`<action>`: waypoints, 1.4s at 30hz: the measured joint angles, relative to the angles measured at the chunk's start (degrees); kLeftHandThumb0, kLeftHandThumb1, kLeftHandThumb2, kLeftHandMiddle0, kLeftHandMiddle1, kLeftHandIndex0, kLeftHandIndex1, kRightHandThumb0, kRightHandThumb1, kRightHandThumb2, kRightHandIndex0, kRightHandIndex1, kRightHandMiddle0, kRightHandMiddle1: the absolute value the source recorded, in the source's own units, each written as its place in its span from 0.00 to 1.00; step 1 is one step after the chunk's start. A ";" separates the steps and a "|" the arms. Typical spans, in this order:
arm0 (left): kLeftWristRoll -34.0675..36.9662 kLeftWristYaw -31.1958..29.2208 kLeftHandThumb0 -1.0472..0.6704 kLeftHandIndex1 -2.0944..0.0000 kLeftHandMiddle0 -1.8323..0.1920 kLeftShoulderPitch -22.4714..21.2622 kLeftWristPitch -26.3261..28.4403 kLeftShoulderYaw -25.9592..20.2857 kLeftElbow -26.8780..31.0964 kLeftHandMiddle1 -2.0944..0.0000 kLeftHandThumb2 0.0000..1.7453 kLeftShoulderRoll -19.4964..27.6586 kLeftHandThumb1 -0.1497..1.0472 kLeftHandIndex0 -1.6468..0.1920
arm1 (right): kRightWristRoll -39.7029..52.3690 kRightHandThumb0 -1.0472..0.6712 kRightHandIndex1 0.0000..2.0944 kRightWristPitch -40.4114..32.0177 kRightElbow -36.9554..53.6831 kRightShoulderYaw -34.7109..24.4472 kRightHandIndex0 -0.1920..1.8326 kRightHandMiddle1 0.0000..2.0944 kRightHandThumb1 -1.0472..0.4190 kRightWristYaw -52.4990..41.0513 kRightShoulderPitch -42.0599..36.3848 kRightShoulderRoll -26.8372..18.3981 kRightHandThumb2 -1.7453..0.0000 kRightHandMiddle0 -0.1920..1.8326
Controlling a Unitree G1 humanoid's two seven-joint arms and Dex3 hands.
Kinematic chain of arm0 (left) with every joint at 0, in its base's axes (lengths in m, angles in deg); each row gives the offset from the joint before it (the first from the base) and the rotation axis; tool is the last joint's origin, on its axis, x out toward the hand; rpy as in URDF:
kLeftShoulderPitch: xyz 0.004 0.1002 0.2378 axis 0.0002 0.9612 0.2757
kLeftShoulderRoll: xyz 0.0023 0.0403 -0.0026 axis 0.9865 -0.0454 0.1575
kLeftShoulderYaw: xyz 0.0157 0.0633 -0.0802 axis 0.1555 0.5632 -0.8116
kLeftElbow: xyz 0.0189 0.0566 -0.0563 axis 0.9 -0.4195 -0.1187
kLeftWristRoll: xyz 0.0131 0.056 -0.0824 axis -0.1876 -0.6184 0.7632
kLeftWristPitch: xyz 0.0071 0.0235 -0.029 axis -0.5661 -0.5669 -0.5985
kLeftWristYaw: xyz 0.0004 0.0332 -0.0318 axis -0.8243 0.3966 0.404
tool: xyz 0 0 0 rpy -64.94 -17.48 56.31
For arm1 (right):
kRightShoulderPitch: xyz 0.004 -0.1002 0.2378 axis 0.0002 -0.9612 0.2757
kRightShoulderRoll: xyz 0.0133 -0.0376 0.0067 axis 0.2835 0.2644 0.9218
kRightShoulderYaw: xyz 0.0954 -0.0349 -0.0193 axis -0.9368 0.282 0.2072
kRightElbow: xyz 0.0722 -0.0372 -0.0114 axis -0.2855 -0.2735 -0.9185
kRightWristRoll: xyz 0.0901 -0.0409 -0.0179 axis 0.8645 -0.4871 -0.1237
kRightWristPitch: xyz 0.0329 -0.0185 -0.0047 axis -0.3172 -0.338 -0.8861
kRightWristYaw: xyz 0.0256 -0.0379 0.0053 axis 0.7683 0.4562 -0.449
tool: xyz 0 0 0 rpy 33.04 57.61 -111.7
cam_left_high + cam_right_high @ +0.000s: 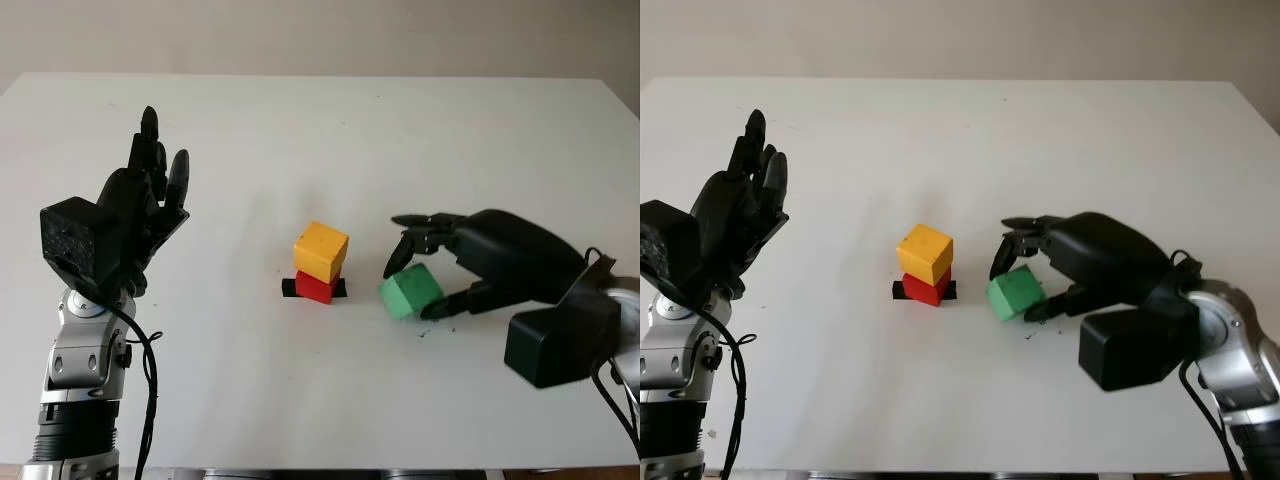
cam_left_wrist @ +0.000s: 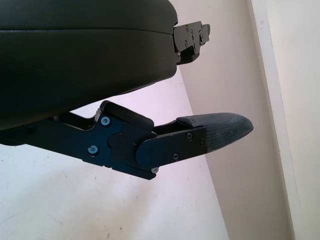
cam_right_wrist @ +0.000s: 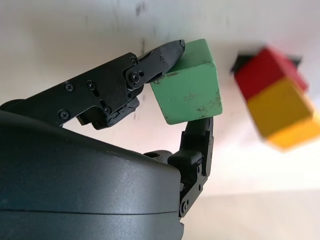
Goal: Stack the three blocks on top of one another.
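Right wrist view gives me the clearest read: my right hand (image 3: 186,95) has its black fingers (image 3: 161,54) closed around the green cube-shaped block (image 3: 189,91), one fingertip pressed on one face and another finger bearing on the opposite side, so the block is pinched between them. From the head camera I see that same green block tilted, with one lower edge close to or touching the white tabletop (image 1: 300,140); I cannot tell from here whether it is fully lifted. It is just beside the small stack, to the stack's right and apart from it. That stack is the yellow cube-shaped block (image 1: 321,251) sitting on top of the red cube-shaped block (image 1: 316,288), the yellow one turned a little relative to the red one beneath. The red block stands on a short strip of black tape (image 1: 290,288) whose ends stick out on both sides. I see a few small dark marks on the table near the right hand's lower finger. My left hand (image 1: 150,185) is open and raised above the table at the left, fingers pointing forward, holding nothing and well apart from the blocks. In the left wrist view I see its black fingertip (image 2: 220,132) against a pale wall
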 measured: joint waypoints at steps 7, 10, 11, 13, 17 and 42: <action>-0.15 0.01 0.20 1.00 1.00 0.00 -0.03 0.05 0.07 1.00 0.36 0.00 1.00 1.00 | 2.52 0.38 0.04 3.53 -9.94 -0.42 0.29 0.54 0.11 -2.34 11.93 -1.24 0.97 0.36; -0.12 -0.02 0.19 1.00 1.00 0.00 -0.08 0.06 0.07 1.00 0.36 0.00 1.00 1.00 | 2.93 0.39 0.03 4.69 -13.34 -0.42 0.30 0.49 0.11 -4.02 17.17 -2.33 0.97 0.39; -0.12 -0.04 0.19 1.00 1.00 0.00 -0.07 0.05 0.07 1.00 0.36 0.01 1.00 1.00 | 3.10 0.39 0.03 5.64 -14.55 -0.39 0.30 0.46 0.12 -4.55 19.07 -2.69 0.97 0.41; -0.13 -0.05 0.19 1.00 1.00 0.00 -0.04 0.09 0.07 1.00 0.37 0.04 1.00 1.00 | 3.89 0.38 0.03 8.24 -18.22 -0.11 0.31 0.44 0.13 -6.02 23.69 -2.84 0.97 0.44; -0.12 -0.02 0.20 1.00 1.00 -0.02 0.21 0.15 0.11 1.00 0.37 0.02 1.00 1.00 | 5.64 0.36 0.03 12.48 -25.49 1.70 0.33 0.37 0.15 -10.55 33.64 -2.59 0.97 0.48; 1.25 0.16 0.18 1.00 1.00 -0.01 0.85 -0.03 0.51 1.00 0.42 -0.34 1.00 1.00 | 9.01 0.34 0.02 13.84 -41.11 10.87 0.26 0.67 0.09 -27.12 52.57 12.30 0.97 0.33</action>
